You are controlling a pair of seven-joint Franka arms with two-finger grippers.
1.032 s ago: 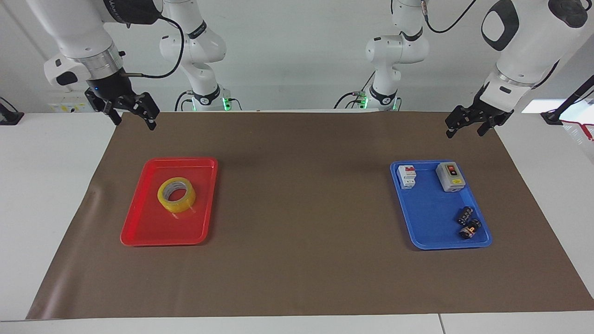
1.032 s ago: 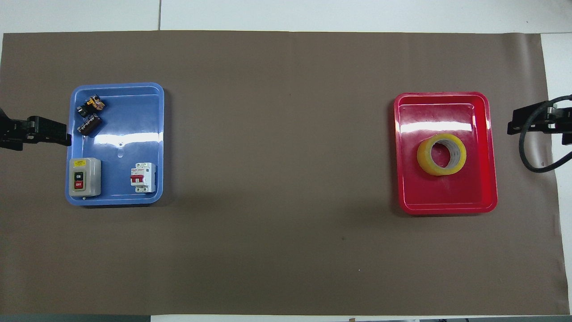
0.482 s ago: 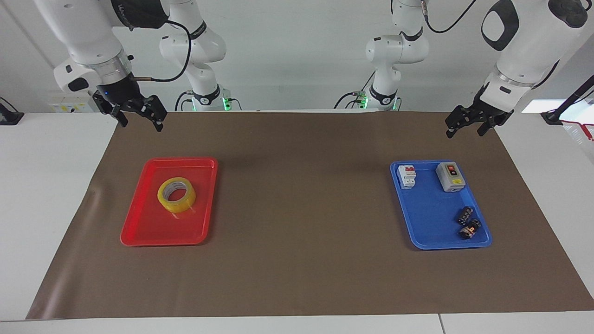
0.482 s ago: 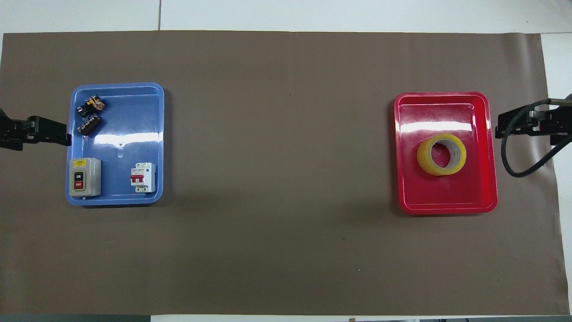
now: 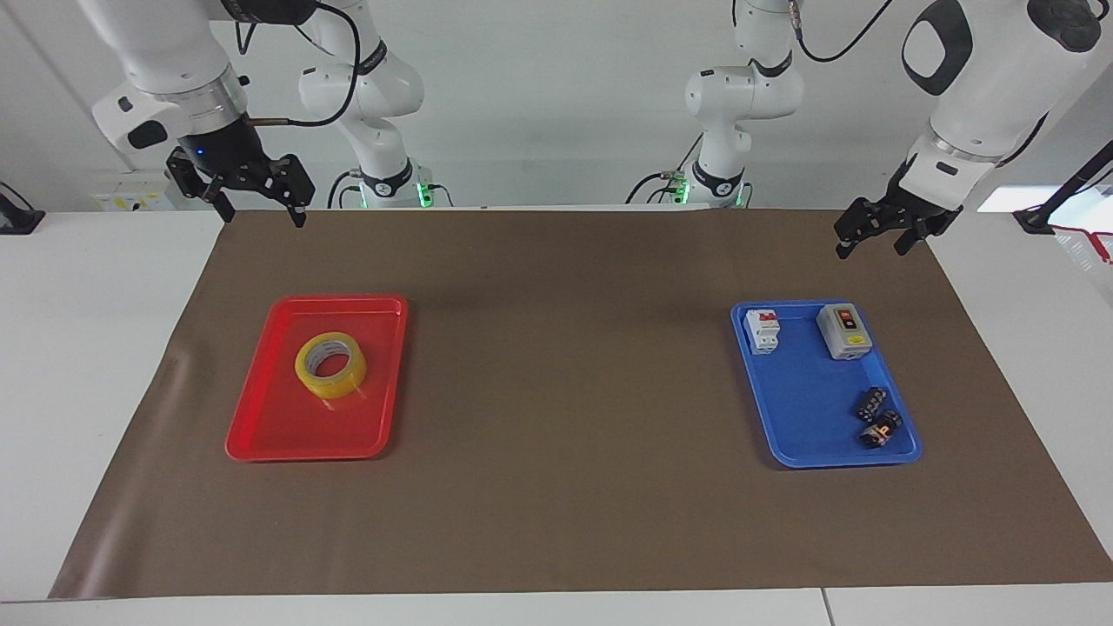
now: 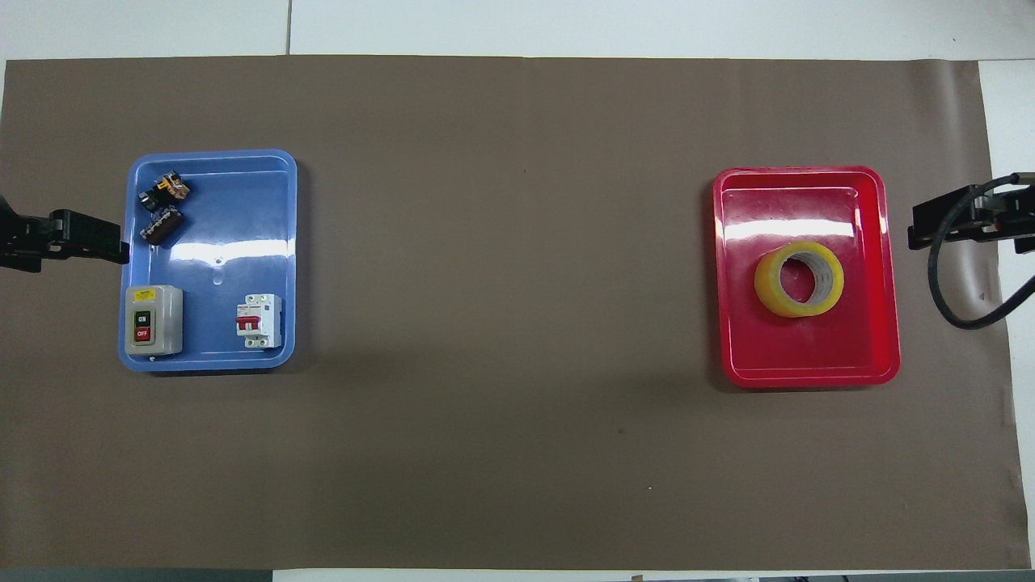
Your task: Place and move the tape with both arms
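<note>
Facing view: my right jaws upper left of frame, open, empty; my left jaws upper right, open, empty. Tape flat in red tray, left of centre.
Overhead view: tape in red tray, right side.

High opposed views; shared table.
</note>
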